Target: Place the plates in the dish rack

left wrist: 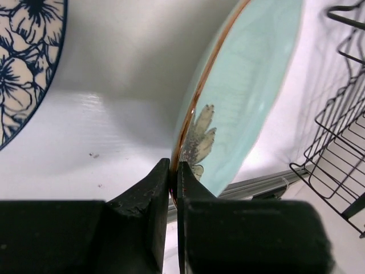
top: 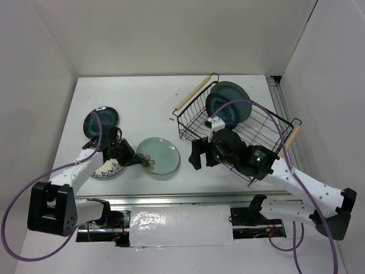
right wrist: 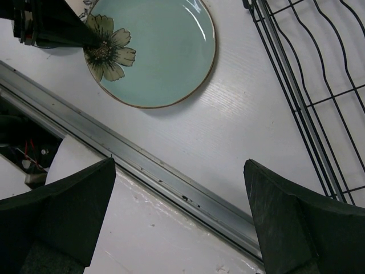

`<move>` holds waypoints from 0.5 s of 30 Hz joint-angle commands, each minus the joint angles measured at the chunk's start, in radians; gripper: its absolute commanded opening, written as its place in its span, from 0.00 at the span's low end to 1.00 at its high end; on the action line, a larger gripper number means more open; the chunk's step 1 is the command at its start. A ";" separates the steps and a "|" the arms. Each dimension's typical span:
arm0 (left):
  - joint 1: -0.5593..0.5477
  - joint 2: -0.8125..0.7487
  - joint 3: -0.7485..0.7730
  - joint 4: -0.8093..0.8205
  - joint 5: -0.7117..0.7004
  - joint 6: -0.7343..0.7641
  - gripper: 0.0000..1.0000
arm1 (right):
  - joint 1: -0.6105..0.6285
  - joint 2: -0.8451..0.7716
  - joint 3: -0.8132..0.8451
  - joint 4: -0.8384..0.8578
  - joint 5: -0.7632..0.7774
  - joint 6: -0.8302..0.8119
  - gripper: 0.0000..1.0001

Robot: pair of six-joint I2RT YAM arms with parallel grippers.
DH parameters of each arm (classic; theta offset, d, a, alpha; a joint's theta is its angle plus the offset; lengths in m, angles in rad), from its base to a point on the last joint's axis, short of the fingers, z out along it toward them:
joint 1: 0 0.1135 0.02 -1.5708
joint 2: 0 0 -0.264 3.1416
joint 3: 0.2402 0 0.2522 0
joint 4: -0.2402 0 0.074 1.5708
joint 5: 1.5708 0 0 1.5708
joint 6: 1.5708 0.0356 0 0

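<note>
top: high, looking down | left wrist: close, low | right wrist: downward | shared: mint plate [top: 158,154]

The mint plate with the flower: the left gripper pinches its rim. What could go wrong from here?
1. The left gripper grips the mint plate only at the rim's edge; it may slip or swing when lifted.
2. The blue floral plate lies close by; the arm could knock it.
3. The open right gripper hangs before the dish rack, perhaps blocking the way.
</note>
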 commanded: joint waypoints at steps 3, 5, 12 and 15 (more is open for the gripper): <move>0.015 -0.080 0.133 -0.092 0.005 0.087 0.00 | 0.018 0.034 0.087 0.014 -0.013 0.010 1.00; 0.024 -0.080 0.176 -0.117 0.017 0.145 0.00 | 0.017 0.046 0.099 0.023 -0.022 0.004 1.00; 0.087 -0.109 0.342 -0.189 0.151 0.282 0.00 | 0.000 0.092 0.142 0.037 -0.081 -0.014 1.00; 0.107 -0.114 0.414 -0.234 0.189 0.319 0.00 | -0.020 0.106 0.164 0.043 -0.111 -0.026 1.00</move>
